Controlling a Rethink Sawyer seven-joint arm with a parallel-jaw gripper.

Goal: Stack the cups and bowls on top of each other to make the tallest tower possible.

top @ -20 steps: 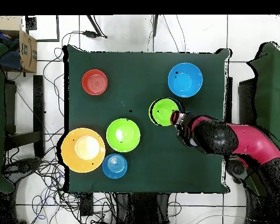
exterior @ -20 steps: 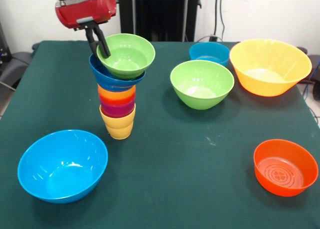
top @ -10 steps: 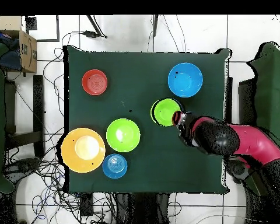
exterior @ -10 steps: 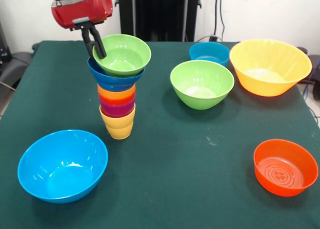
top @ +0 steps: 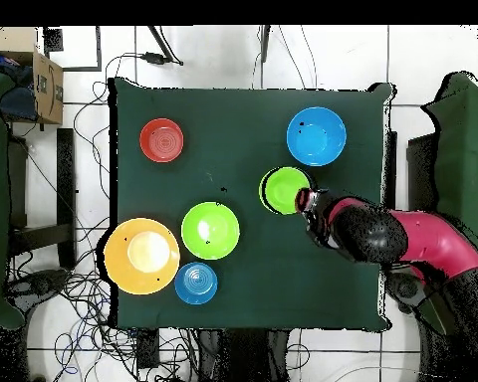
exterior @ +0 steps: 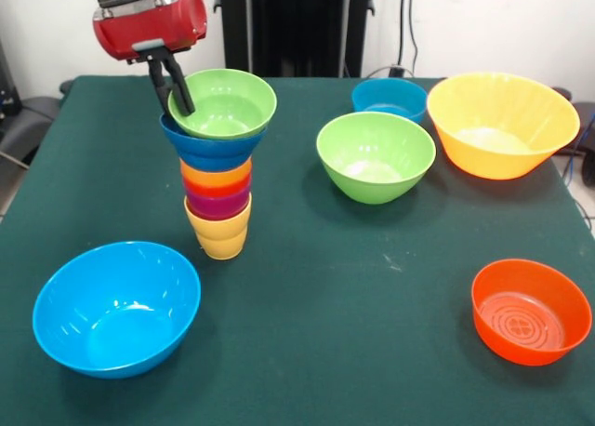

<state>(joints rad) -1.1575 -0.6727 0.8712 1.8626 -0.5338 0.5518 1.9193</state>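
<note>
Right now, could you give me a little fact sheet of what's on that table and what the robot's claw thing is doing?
tower: a column of a yellow cup at the base, then purple, red-orange and orange-yellow cups, a dark blue bowl, and a small green bowl on top
end effector: shut on the top green bowl's rim
loose bowls: light blue bowl, orange-red bowl, larger green bowl, teal bowl, orange-yellow bowl
table: dark green cloth
top bowl's seat: tilted, not level in the dark blue bowl
</note>
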